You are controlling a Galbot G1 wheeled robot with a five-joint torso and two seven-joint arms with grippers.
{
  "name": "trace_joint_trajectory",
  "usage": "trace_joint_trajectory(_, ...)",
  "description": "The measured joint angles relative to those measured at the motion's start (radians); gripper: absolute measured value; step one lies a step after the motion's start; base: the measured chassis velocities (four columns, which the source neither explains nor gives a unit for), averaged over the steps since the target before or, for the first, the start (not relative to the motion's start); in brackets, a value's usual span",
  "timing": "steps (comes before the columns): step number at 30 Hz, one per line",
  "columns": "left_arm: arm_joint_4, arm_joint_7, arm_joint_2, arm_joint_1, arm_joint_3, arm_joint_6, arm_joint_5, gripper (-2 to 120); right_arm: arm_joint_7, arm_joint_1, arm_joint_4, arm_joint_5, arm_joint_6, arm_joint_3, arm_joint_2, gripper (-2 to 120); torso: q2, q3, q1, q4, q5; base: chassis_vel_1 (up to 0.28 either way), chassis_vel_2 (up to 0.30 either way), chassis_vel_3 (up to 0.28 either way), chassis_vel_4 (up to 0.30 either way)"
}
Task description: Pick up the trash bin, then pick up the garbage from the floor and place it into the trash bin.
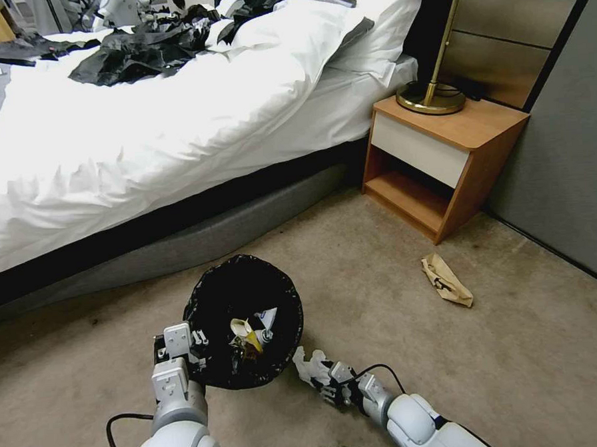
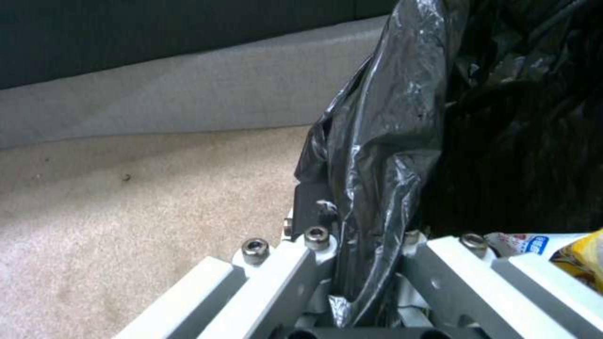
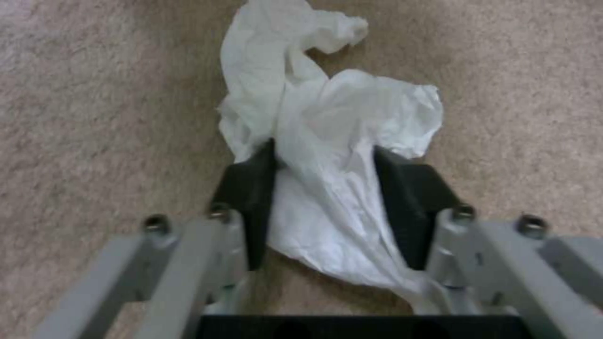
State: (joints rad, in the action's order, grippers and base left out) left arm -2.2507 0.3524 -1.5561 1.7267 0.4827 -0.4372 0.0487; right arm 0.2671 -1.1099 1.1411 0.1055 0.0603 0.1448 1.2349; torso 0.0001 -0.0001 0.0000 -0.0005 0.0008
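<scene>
The trash bin (image 1: 212, 298), lined with a crinkly black bag, hangs just above the carpet in front of me. My left gripper (image 1: 196, 340) is shut on its left rim, and the left wrist view shows the liner (image 2: 389, 141) pinched between the fingers (image 2: 367, 268). Inside the bin lie a yellow wrapper and other garbage (image 1: 247, 334). A crumpled white tissue (image 1: 307, 366) lies on the floor right of the bin. My right gripper (image 1: 322, 376) is low over it, open, its black pads (image 3: 251, 188) on either side of the tissue (image 3: 339, 117). Crumpled brown paper (image 1: 446, 280) lies farther right.
A bed (image 1: 141, 145) with white bedding and a grey base runs across the back. A wooden nightstand (image 1: 470, 124) with a brass lamp (image 1: 432, 96) stands at the right, against a grey wall. Open carpet lies between the bin and the brown paper.
</scene>
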Motion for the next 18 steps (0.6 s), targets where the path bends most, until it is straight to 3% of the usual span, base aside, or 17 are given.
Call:
trace_joint_trajectory(10,0.004,0.0,0.0,-0.004,-0.003,0.0,0.0,1,0.008,0.006,0.004,0.002,0.011,-0.012,-0.011,0,0.0,0.0,0.0,0.0003,-0.0002,0.0,0.0,0.0,0.0)
trace_joint_trajectory(18,0.006,0.0,0.0,-0.004,-0.002,0.0,0.0,1,0.009,0.006,0.024,0.005,0.019,-0.024,-0.027,0,0.0,0.0,0.0,0.0005,-0.0005,0.0,0.0,0.0,0.0)
